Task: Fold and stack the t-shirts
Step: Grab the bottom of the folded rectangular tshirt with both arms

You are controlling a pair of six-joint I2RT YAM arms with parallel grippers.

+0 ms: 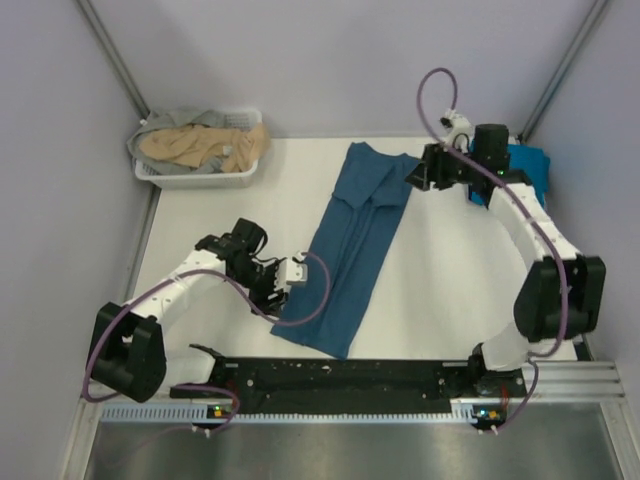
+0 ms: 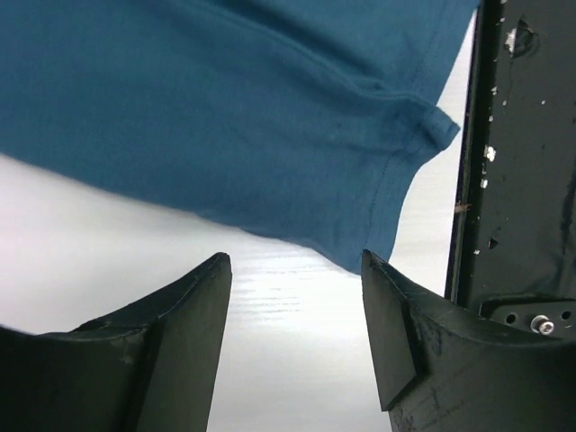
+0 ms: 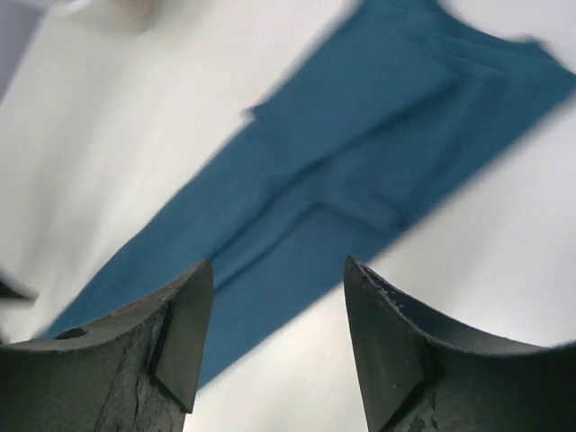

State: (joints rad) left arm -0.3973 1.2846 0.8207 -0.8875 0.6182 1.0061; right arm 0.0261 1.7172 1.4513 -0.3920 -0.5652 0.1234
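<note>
Top external view: dark teal shirt point(image 1: 355, 240) lies half folded, a long strip. Left claw point(image 2: 295, 265) and right claw point(image 3: 277, 270) are spread, empty. Other shirts point(image 1: 200, 148) wait in the basket point(image 1: 200, 181).

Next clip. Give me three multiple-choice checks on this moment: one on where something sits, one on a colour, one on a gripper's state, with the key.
1. Where does the basket stand?
A. at the far left corner of the table
B. at the near right corner
C. between the arms' bases

2. What colour is the shirt lying as a long folded strip in the middle of the table?
A. tan
B. dark teal-blue
C. red

3. How is the left gripper?
A. shut on the shirt
B. open and empty
C. shut on the basket

Key:
1 A: the top view shows it at the far left, by the wall.
2 B: all three views show teal-blue cloth.
3 B: its wrist view shows the jaws apart, with only bare table between them.
</note>
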